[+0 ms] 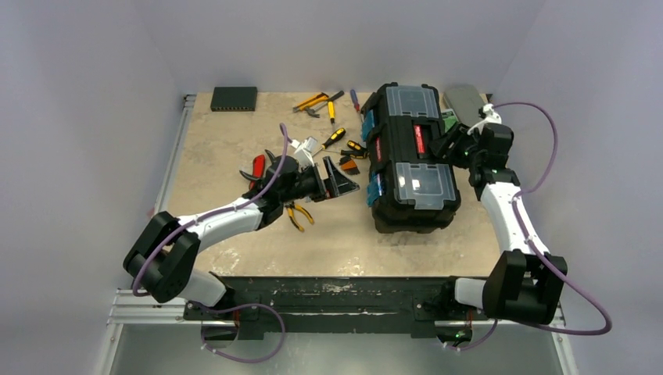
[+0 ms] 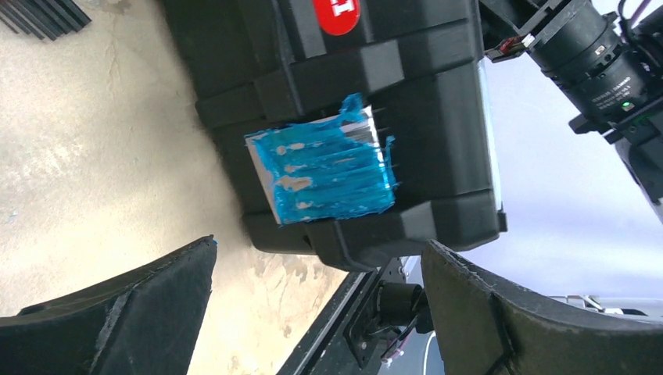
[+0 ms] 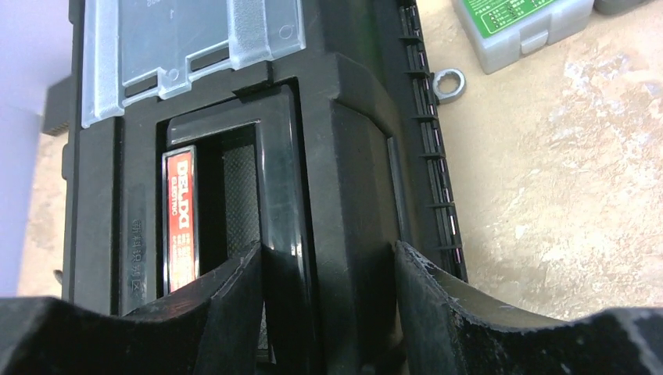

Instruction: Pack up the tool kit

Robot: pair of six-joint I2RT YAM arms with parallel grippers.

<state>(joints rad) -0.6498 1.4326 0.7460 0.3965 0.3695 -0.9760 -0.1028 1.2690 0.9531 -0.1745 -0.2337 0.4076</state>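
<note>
Presently, the left gripper (image 1: 344, 178) is level with the side of the toolbox (image 1: 410, 156), its jaws spread wide and holding nothing. In the left wrist view, a blue latch (image 2: 324, 172) on the toolbox wall lies straight ahead of the jaws and in line with the gap between them. It is clear of both fingers (image 2: 148, 305). The table (image 2: 94, 156) shows beyond the left-hand finger.

Behind these jaws, under the wrist, lie yellow-handled pliers (image 1: 299, 216). A red-handled tool (image 1: 256, 166) lies further back beside the arm. Yellow-black screwdrivers (image 1: 332, 139) lie on the table to the far side of the jaws, outside the toolbox.

The right gripper (image 3: 328, 248) is down on the closed lid. Its jaws stand apart, astride the black ridge that borders the handle recess. One finger (image 3: 223, 308) sits inside the recess against the glossy handle (image 3: 277, 187), and the other sits outside the ridge. Whether they press on the ridge cannot be told.

The red label (image 3: 180, 223) is just beyond the inner finger. A clear lid (image 3: 188, 39) is further ahead of the jaws. Past the outer finger, off the toolbox, a metal ring spanner (image 3: 449, 84) rests on the table near the hinge edge. A grey case (image 3: 520, 23) with a green label lies beyond it.
</note>
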